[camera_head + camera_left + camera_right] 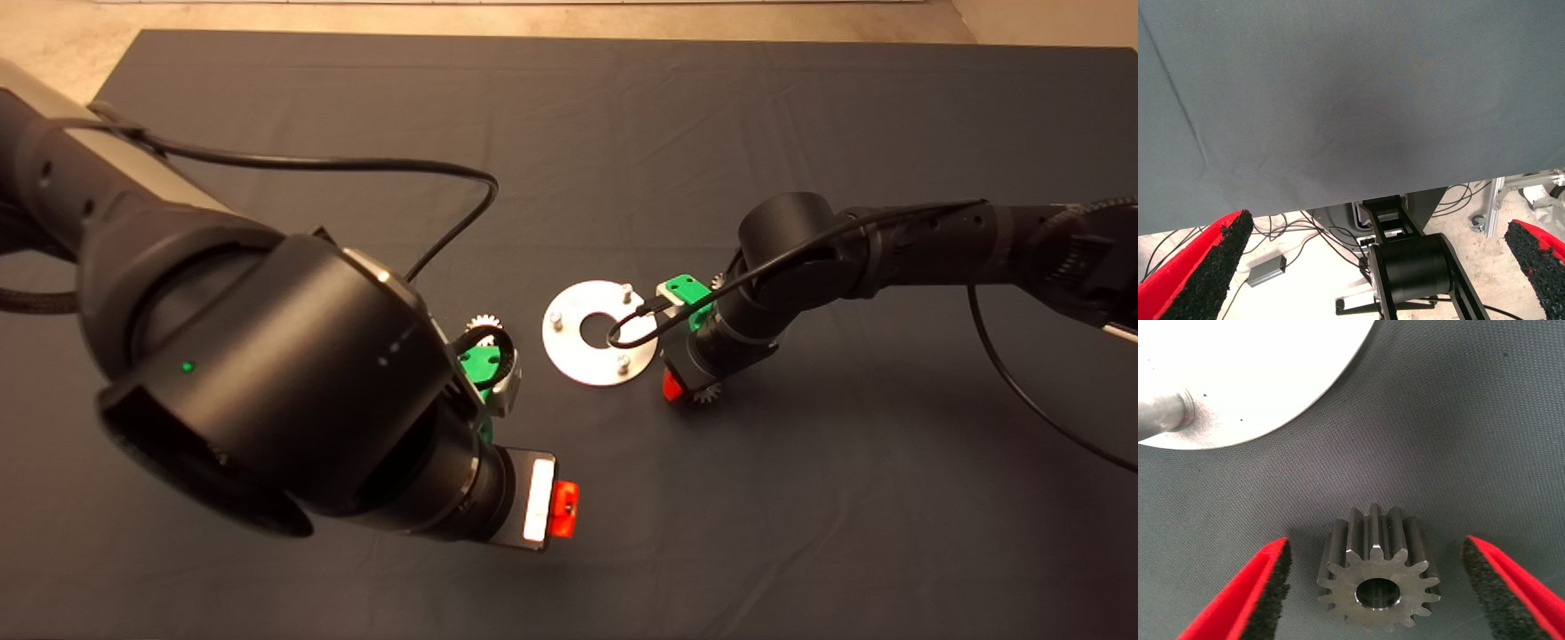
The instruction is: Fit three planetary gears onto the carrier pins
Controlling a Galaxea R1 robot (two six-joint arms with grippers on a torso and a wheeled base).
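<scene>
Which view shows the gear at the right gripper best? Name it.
The right wrist view: the gear lies flat on the mat between the open right gripper, teeth and bore plain. The head view shows only a few teeth under that arm. The left wrist view shows none of it.

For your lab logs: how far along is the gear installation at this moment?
Done: nothing; all three carrier pins on the silver plate stand bare. In hand: the right hand is open around one gear lying on the mat. Left: grasping it and fitting all three; another gear lies by the open left hand.
</scene>
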